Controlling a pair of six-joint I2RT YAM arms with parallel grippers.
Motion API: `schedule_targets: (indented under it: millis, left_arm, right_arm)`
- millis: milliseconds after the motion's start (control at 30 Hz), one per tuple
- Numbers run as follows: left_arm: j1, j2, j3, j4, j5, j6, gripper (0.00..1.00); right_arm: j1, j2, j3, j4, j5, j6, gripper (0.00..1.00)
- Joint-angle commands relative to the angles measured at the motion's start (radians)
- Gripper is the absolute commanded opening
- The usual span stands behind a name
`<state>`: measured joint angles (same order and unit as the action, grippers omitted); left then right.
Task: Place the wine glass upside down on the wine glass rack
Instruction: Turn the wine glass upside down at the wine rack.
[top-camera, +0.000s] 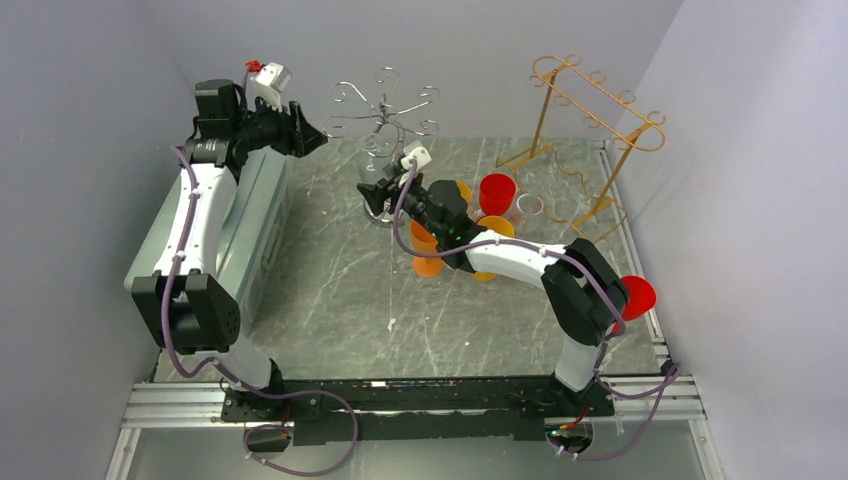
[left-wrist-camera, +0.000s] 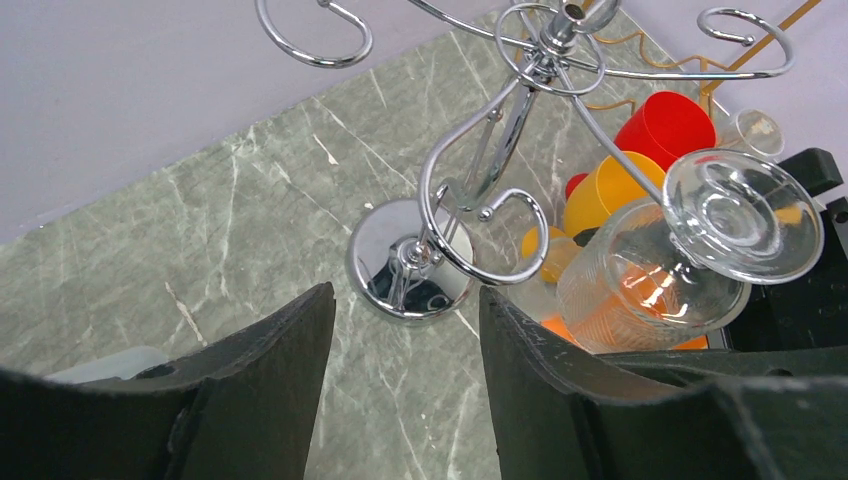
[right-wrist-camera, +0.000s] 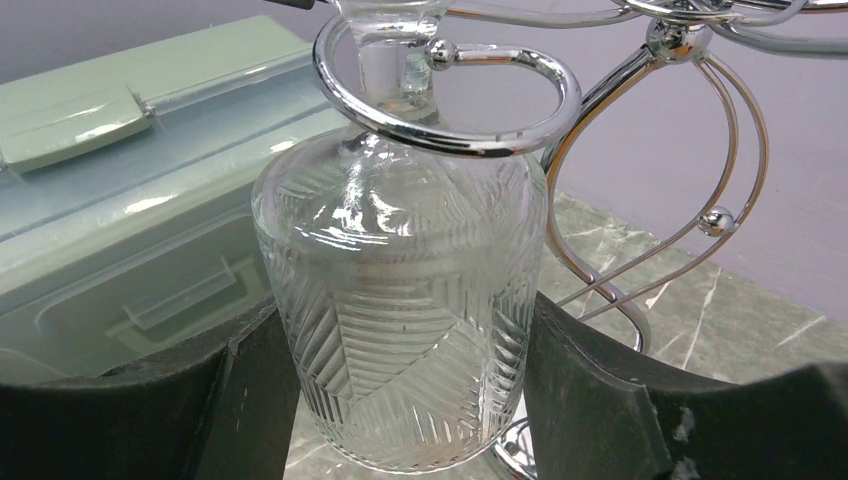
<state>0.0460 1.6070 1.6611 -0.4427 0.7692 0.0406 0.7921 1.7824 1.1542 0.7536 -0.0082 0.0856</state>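
Note:
A clear ribbed wine glass (right-wrist-camera: 400, 300) is held upside down between the fingers of my right gripper (right-wrist-camera: 400, 330), which is shut on its bowl. Its stem (right-wrist-camera: 385, 60) passes up through a loop (right-wrist-camera: 470, 145) of the chrome wine glass rack (top-camera: 385, 110). In the left wrist view the glass's foot (left-wrist-camera: 745, 215) points up, beside the rack's arms (left-wrist-camera: 480, 230). In the top view my right gripper (top-camera: 378, 195) is at the rack's base. My left gripper (top-camera: 315, 135) is raised left of the rack, open and empty, looking down on the rack's base (left-wrist-camera: 410, 260).
A pale green lidded box (top-camera: 250, 230) lies along the left side, well to the left of the glass (right-wrist-camera: 150, 200). Red and orange cups (top-camera: 497, 192) and a small clear glass (top-camera: 530, 208) cluster right of the chrome rack. A gold rack (top-camera: 590, 110) stands at the back right. One red cup (top-camera: 635, 297) is at the right edge.

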Motion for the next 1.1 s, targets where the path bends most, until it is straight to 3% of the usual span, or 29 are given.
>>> schedule_targets:
  millis: [0,733,800,933,1000,1067]
  left_arm:
    - [-0.006,0.007,0.056,-0.012,-0.027,-0.01,0.6]
    - [-0.017,0.031,0.091,-0.046,-0.064,-0.015,0.61]
    - [-0.016,0.029,0.094,-0.049,-0.06,-0.019,0.65]
    - [-0.016,0.034,0.126,-0.096,-0.057,-0.026,0.77]
    - [-0.016,0.051,0.181,-0.155,-0.053,-0.024,0.81]
    - [-0.015,0.07,0.227,-0.207,-0.05,-0.026,0.83]
  right_arm:
    - [0.01,-0.064,-0.017,0.128,0.006,-0.015,0.0]
    - [0.003,-0.076,-0.102,0.212,0.184,0.017,0.0]
    - [0.003,-0.072,-0.098,0.193,0.182,0.026,0.12]
    - [0.002,-0.071,-0.087,0.139,0.172,0.041,0.53]
    - [0.002,-0.081,-0.086,0.12,0.169,0.042,0.64]
    - [0.004,-0.093,-0.09,0.11,0.17,0.041,0.68]
